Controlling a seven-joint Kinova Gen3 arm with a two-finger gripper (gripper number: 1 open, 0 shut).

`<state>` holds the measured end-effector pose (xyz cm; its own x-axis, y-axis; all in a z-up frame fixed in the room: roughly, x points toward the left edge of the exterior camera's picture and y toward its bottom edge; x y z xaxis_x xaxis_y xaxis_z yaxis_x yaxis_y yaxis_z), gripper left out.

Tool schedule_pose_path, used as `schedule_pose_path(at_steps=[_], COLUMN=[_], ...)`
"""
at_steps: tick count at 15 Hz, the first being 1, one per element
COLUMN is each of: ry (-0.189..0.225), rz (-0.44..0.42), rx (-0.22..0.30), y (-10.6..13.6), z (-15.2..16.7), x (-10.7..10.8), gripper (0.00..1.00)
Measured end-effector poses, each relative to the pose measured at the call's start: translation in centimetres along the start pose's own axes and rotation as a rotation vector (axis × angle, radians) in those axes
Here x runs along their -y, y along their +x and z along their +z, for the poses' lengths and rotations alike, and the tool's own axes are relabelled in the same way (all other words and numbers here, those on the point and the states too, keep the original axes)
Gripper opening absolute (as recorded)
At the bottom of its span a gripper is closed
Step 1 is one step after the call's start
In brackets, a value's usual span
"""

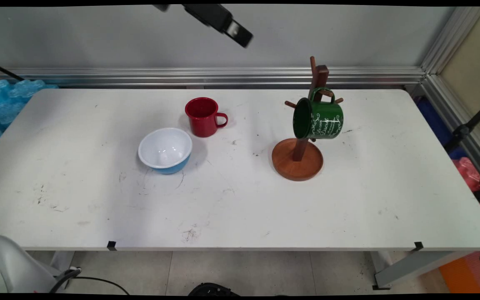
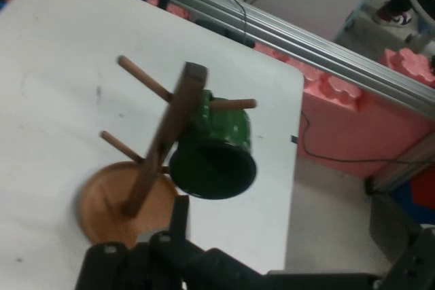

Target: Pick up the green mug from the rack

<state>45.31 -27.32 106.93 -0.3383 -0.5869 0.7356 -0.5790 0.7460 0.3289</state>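
The counter (image 1: 240, 200) carried a wooden rack (image 1: 298, 160) right of centre, with a round base and an upright post bearing pegs. A green mug (image 1: 318, 118) hung by its handle from a peg, its mouth facing left. A bowl (image 1: 165, 150), white inside and blue outside, stood left of centre. A red mug (image 1: 202, 116) stood just behind it, handle to the right. The tool (image 1: 240, 35) hung high above the counter's far edge, holding nothing; it was fully open.
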Motion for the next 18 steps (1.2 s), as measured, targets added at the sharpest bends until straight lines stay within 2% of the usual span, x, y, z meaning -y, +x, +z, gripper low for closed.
schedule_pose_path(at_steps=[5,10,18], ry=[-0.013,-0.006,0.001], rz=[-0.032,-0.065,-0.142], rx=[0.029,0.04,0.017], y=[-0.1,-0.1,-1.1], z=[3.9,7.4,12.5], x=[-1.7,-2.5,-3.0], gripper=[1.0,1.0,1.0])
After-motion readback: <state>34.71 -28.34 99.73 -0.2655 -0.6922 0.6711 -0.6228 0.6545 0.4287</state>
